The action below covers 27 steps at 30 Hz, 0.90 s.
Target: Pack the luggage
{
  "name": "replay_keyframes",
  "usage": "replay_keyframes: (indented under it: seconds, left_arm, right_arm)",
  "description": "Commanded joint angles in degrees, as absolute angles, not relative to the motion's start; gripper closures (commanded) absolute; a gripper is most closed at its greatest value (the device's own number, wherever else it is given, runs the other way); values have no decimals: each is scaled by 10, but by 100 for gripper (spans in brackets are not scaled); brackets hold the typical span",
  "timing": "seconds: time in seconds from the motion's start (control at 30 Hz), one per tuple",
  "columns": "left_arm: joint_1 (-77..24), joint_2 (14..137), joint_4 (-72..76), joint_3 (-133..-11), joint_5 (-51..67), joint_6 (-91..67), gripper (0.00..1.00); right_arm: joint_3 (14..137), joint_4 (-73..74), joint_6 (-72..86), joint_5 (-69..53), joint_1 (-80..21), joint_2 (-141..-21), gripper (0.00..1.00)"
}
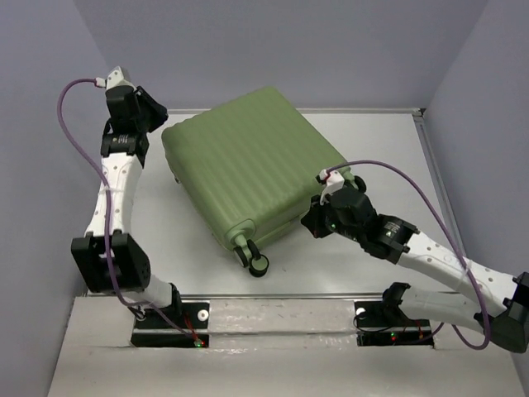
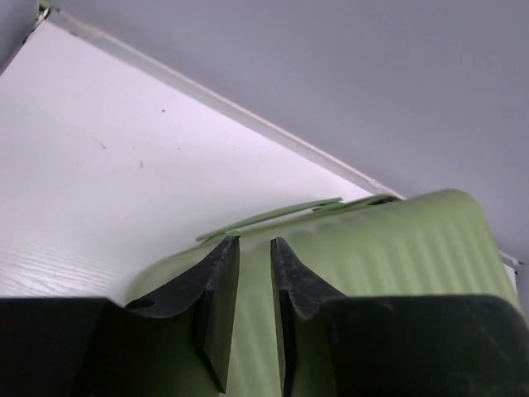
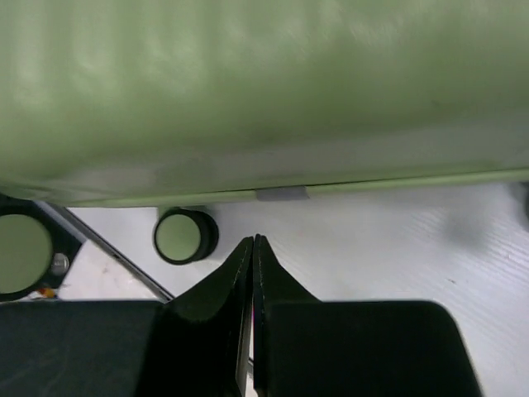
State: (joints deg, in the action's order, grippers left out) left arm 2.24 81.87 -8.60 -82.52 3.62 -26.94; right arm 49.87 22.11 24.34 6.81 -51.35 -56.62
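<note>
Left gripper point(image 2: 254, 241): upper left of the top view, at the far-left corner of the case; black fingers a narrow gap apart with nothing between them, the green shell just beneath
Luggage point(image 1: 248, 165): centre of the top view, lying flat and turned at an angle on the white table point(image 1: 380, 157); closed, so whatever is inside is hidden
Shell: light green hard plastic with parallel ribs and rounded corners
Green strip point(image 2: 269, 217): thin, along the case's far edge in the left wrist view; cannot tell what it is
Wheels point(image 1: 258, 265): black, at the near corner of the case; the right wrist view shows round green hubs
Seam: a pale line along the case's side with a small grey tab point(image 3: 281, 193); blurred
Right gripper point(image 3: 253, 240): right of centre in the top view, beside the case's near-right edge; black fingers pressed together, gripping nothing, tips just short of the seam
Cut off: right arm's elbow at the lower right frame edge
</note>
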Motion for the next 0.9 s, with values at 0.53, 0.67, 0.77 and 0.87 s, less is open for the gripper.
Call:
replay_keyframes:
  seconds: [0.53, 0.67, 0.77, 0.87]
  left_arm:
    - [65, 1211, -96, -1100, 249, -261, 67]
    - [45, 1189, -31, -981, 275, -289, 70]
    - [40, 1154, 40, -875, 279, -322, 75]
    - [31, 1119, 76, -798, 282, -332, 77]
  right_arm:
    - [386, -29, 375, 290, -490, -673, 93]
    - [388, -68, 389, 273, -458, -685, 93]
    - [403, -85, 381, 245, -431, -693, 93]
    - [424, -101, 371, 196, -402, -715, 93]
